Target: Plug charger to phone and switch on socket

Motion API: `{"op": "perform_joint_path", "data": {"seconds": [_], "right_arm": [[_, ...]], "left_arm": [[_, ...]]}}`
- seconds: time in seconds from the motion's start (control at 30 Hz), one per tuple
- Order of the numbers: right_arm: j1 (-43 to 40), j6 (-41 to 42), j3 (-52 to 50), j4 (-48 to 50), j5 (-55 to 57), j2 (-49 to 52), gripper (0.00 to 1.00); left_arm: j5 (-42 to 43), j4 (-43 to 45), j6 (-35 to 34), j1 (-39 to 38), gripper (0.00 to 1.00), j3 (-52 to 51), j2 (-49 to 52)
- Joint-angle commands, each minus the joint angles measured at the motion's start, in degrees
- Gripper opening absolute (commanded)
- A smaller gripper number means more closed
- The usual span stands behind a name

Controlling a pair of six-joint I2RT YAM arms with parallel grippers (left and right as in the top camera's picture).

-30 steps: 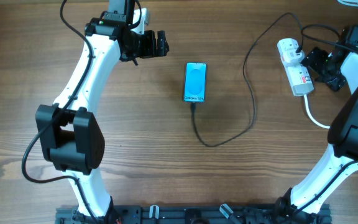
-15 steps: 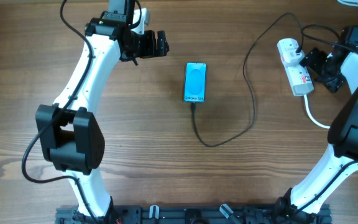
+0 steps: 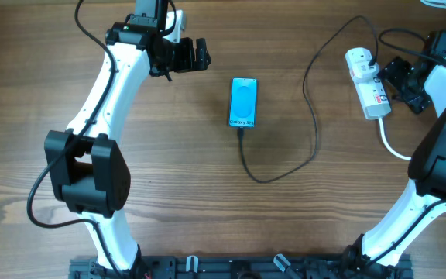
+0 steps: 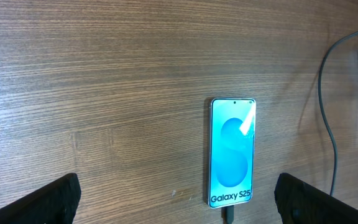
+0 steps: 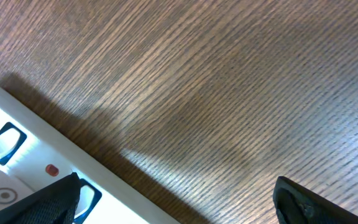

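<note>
The phone [image 3: 243, 101] lies flat mid-table with a cyan screen; it also shows in the left wrist view [image 4: 232, 152]. The charger, a thin black cable [image 3: 313, 132], has its connector tip [image 3: 241, 131] seated in the phone's near end, also seen in the left wrist view [image 4: 229, 216]. The white socket strip [image 3: 367, 83] lies at the far right, and its edge with red marks shows in the right wrist view [image 5: 17, 149]. My left gripper [image 3: 195, 55] is open and empty, left of the phone. My right gripper [image 3: 395, 83] is open beside the socket's right side.
The socket's thick white cord [image 3: 393, 145] curves right, under the right arm's elbow. The black cable loops across the wood between phone and socket. Dark cables [image 3: 405, 35] run along the far right edge.
The right gripper has shifted slightly beside the socket. The left arm, phone and cable have not moved.
</note>
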Motion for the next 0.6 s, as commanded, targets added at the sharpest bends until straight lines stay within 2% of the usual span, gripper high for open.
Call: {"op": "perform_joint_path", "data": {"seconds": [0.0, 0.27, 0.57], "right_arm": [[0.24, 0.74, -0.52, -0.24, 0.81, 0.90, 1.00], [0.24, 0.76, -5.16, 2.99, -1.57, 0.94, 1.00], [0.24, -0.59, -5.31, 4.50, -7.58, 0.94, 1.00]], "left_arm": [[-0.52, 0.13, 0.50, -0.15, 1.00, -0.11, 0.22], [-0.52, 0.11, 0.50, -0.15, 1.00, -0.11, 0.22], [-0.52, 0.11, 0.52, -0.13, 1.00, -0.11, 0.22]]}}
